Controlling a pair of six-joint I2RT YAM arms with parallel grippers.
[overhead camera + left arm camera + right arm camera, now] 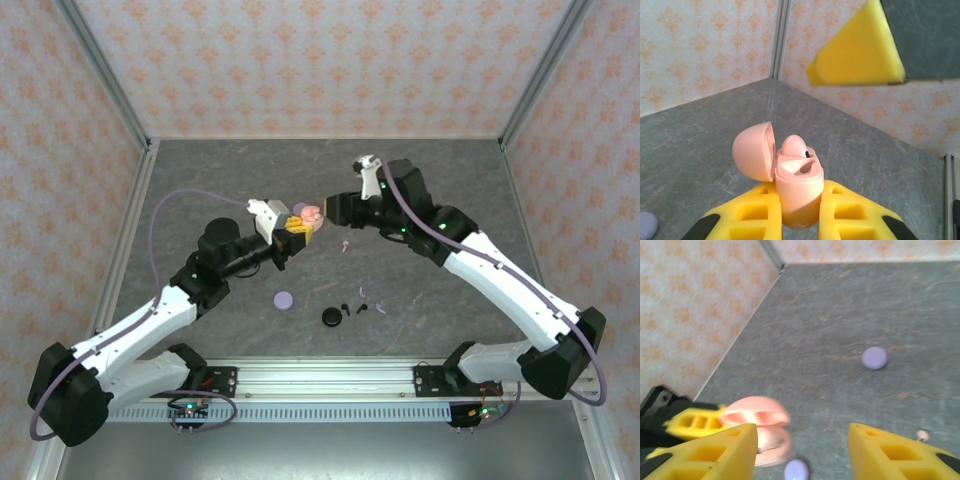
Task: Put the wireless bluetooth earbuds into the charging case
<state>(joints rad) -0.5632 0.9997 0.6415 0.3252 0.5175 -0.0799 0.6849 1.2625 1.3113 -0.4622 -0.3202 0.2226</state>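
My left gripper [298, 227] [800, 192] is shut on the base of the pale pink charging case [311, 215] [799, 182], held above the table. Its lid [754, 150] hangs open to the left. One pink earbud [793, 147] sits in a socket, and the socket beside it [806, 168] is empty. My right gripper [333, 209] [802, 430] is open just right of the case [760, 432], holding nothing; one of its fingers [857, 47] shows above the case. A second pink earbud [346, 244] [923, 435] lies on the table.
A lavender case [285, 299] [874, 358] lies on the grey table. A black case [331, 317], two black earbuds [346, 308] and lavender earbuds [364, 293] lie nearer the front. Another lavender disc [797, 470] [646, 225] lies below the held case. Patterned walls enclose three sides.
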